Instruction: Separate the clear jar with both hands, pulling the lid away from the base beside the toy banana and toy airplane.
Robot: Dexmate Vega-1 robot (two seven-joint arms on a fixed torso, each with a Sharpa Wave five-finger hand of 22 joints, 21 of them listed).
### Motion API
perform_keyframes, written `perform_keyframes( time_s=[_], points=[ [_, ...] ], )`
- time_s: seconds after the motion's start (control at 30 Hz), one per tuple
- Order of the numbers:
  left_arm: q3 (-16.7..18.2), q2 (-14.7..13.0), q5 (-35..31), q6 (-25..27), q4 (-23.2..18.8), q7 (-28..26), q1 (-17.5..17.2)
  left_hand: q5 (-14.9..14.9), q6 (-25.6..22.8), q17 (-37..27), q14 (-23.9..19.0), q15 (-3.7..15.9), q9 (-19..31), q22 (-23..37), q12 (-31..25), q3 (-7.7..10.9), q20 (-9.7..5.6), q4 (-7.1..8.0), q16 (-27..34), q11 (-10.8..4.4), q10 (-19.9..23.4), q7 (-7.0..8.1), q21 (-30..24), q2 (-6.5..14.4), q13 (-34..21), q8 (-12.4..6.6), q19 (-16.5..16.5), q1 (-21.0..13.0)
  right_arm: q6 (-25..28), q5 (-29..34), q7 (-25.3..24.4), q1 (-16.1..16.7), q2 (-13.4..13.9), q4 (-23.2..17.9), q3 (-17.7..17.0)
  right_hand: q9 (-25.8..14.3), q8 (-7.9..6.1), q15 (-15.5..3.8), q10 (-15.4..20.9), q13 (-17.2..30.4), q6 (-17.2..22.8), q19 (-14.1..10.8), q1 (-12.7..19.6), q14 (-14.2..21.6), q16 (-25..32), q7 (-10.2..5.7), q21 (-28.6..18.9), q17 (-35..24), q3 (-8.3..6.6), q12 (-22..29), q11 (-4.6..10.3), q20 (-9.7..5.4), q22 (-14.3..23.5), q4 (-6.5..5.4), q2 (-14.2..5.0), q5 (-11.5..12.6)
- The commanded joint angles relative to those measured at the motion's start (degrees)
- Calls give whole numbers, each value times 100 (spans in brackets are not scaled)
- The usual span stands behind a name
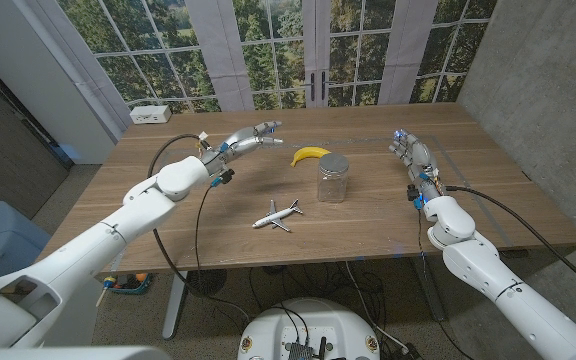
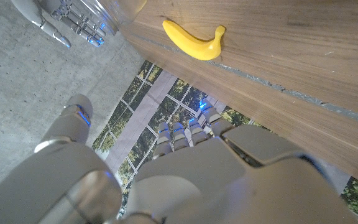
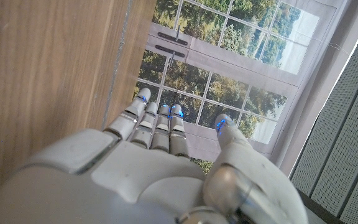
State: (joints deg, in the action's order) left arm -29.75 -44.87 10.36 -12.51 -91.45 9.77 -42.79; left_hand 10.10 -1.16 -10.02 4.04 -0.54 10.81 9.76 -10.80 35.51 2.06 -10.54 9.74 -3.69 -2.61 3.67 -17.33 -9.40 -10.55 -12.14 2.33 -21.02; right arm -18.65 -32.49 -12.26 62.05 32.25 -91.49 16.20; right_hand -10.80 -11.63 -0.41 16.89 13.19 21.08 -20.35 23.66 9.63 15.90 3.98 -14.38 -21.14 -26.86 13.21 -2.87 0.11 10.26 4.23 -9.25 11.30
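Clear jar (image 1: 333, 178) stands upright on the wooden table (image 1: 488, 190), lid on, untouched. Toy banana (image 1: 310, 154) lies just behind the jar; toy airplane (image 1: 278, 215) lies near its front-left. Left hand (image 1: 250, 139) hovers left of the jar, fingers extended, holding nothing. Right hand (image 1: 409, 150) sits well right of the jar, fingers partly bent, empty.

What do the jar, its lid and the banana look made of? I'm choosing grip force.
Jar: clear and glossy, the table showing through it; glass or hard plastic, cannot tell which. Lid: grey with a dull metallic sheen, possibly metal or silvered plastic. Toy banana: even yellow, smooth, slightly shiny, likely moulded plastic.
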Motion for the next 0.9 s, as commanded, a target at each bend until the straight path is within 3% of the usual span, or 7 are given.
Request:
perform_keyframes(
  time_s=[0.03,0.13,0.27,0.33,0.5,0.7,0.9],
  points=[
    [-270,-282,-515,506,-348,444,342,149,337,-10,268,-10,36,16,17,-189,47,12,7,-165,-184,83,155,-130,-35,74,-119,-209,-2,44,-47,2,-7,-23,-16,-19,-4,31,48,23,33,-46,-17,12,24,6,30,-35,-3,-13,-14,2,19,35,-43,22],
    [-353,-337,-638,649,-442,600,432,365,753,-11,538,-110,44,17,38,-481,166,25,11,-178,-541,69,372,-186,-40,145,-324,-415,-3,64,-68,27,3,-45,-23,-19,-2,26,50,24,34,-44,-29,12,24,5,34,-38,5,-14,-16,3,19,35,-42,19],
    [-457,-400,-770,918,-585,821,549,766,1757,-14,835,-192,22,15,14,-1085,269,52,40,-206,-1048,-19,655,-181,-40,222,-719,-750,-8,74,-82,61,14,-74,-34,-20,0,19,52,26,37,-39,-53,8,24,-11,42,-44,18,-16,-11,-8,20,32,-44,15],
    [-581,-439,-919,1123,-684,1036,678,953,2114,-12,1112,-232,10,14,56,-1392,246,70,6,-212,-1454,-122,718,-169,-36,199,-1014,-898,-28,82,-100,103,22,-103,-51,-21,2,0,46,27,34,-33,-64,2,23,-17,47,-47,24,-19,0,-15,20,30,-45,13],
    [-715,-411,-1075,1174,-673,1199,792,1060,2311,-13,1350,-342,11,16,53,-1571,368,84,-10,-158,-1682,-193,733,-154,-37,195,-1226,-983,-56,85,-144,189,27,-166,-86,-22,3,16,55,29,39,-45,-97,7,26,-1,50,-55,41,-18,-14,1,21,23,-48,7],
    [-816,-311,-1134,1012,-503,1301,873,1119,2288,-13,1438,-393,26,17,20,-1663,411,89,7,-153,-1733,-110,715,-134,-42,137,-1278,-1051,-48,103,-199,276,44,-248,-117,-22,5,15,54,31,40,-36,-124,1,26,-9,59,-62,54,-21,-5,-10,22,15,-50,1],
    [-813,-152,-962,645,-183,1265,825,1205,2012,-9,1222,-223,58,18,-126,-1846,317,104,108,-276,-1463,-1,610,-104,-54,-12,-1039,-1203,-32,150,-266,359,74,-355,-150,-23,5,15,60,33,49,-37,-156,5,28,-2,66,-71,70,-21,-17,-8,23,9,-52,-3]
  ],
)
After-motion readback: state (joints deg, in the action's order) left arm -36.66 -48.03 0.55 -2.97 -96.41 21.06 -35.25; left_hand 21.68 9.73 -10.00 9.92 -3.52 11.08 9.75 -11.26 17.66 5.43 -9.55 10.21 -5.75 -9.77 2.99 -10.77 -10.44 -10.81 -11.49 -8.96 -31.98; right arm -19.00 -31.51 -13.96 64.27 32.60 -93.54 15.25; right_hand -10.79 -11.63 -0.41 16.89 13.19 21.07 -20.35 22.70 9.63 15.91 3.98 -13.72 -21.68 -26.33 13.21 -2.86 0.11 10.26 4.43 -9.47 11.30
